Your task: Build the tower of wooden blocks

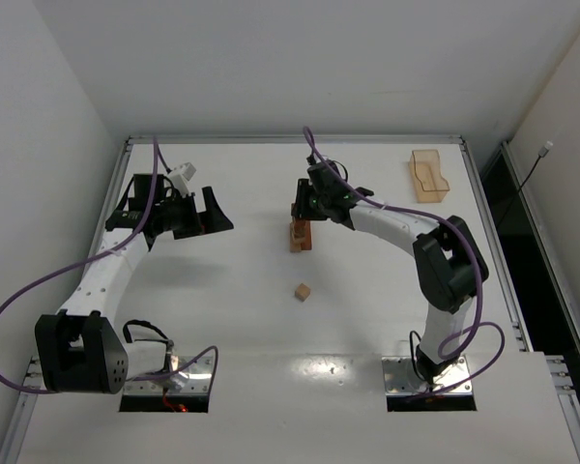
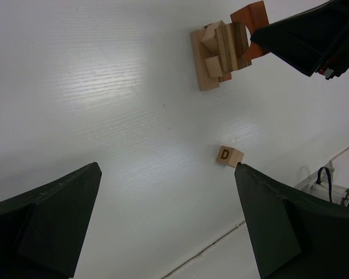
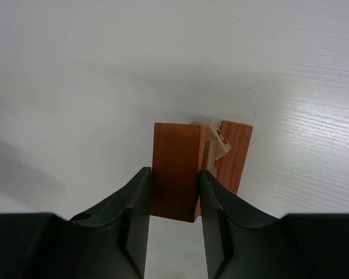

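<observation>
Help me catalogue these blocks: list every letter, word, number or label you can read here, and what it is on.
"D": on a side face of the loose wood cube lying apart from the tower, left wrist view.
Small dark round mark on a tan block in the tower, right wrist view: too small to read.
The reddish-brown block in the right gripper: no marking shows.
Nothing else readable.

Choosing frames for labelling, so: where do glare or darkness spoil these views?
Left wrist: broad glare streaks on the table, left gripper's fingers nearly black. Right wrist: reddish block sharp, table sheen at right. Top external: even light, faint shadows.
</observation>
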`<control>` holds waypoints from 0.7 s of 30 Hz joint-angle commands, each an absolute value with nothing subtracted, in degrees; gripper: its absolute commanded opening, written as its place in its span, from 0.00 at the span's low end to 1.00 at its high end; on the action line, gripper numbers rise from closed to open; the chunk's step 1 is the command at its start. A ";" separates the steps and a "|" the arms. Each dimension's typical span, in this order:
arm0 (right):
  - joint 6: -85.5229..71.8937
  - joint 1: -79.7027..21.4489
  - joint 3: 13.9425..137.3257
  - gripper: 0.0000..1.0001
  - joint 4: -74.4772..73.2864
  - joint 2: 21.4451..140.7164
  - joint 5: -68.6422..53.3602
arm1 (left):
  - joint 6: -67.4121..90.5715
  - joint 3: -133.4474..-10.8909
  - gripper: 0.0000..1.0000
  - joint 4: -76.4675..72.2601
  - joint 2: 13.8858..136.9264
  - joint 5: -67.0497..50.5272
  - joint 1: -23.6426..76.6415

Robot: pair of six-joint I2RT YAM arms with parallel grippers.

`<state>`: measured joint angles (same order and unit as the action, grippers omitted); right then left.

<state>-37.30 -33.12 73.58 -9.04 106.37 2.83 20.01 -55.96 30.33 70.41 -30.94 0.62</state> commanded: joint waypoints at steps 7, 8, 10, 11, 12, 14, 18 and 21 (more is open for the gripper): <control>-36.56 -33.84 72.86 0.00 -6.59 102.13 4.13 | 20.21 -56.95 0.99 28.83 70.75 -32.17 -0.09; -36.56 -33.84 72.25 0.00 -6.59 101.61 4.13 | 20.21 -56.95 0.99 28.83 70.75 -32.17 -0.09; -36.56 -34.37 71.72 0.00 -6.59 101.60 4.13 | 20.21 -56.95 0.99 28.83 70.75 -32.17 -0.09; -36.56 -34.37 71.72 0.00 -6.59 101.60 4.13 | 20.21 -56.95 0.99 28.83 70.75 -32.17 -0.09; -36.56 -34.37 71.20 0.00 -6.59 101.60 4.13 | 20.21 -56.95 0.99 28.83 70.75 -32.17 -0.09; -36.56 -34.37 71.19 0.00 -6.59 101.60 4.13 | 20.21 -56.95 0.99 28.83 70.75 -32.17 -0.09; -37.09 -34.37 71.19 0.00 -6.59 101.60 4.13 | 20.21 -56.95 0.99 28.83 70.75 -32.17 -0.09; -37.09 -34.37 71.19 0.00 -6.59 102.21 4.13 | 20.21 -56.95 0.99 28.83 70.75 -32.17 -0.09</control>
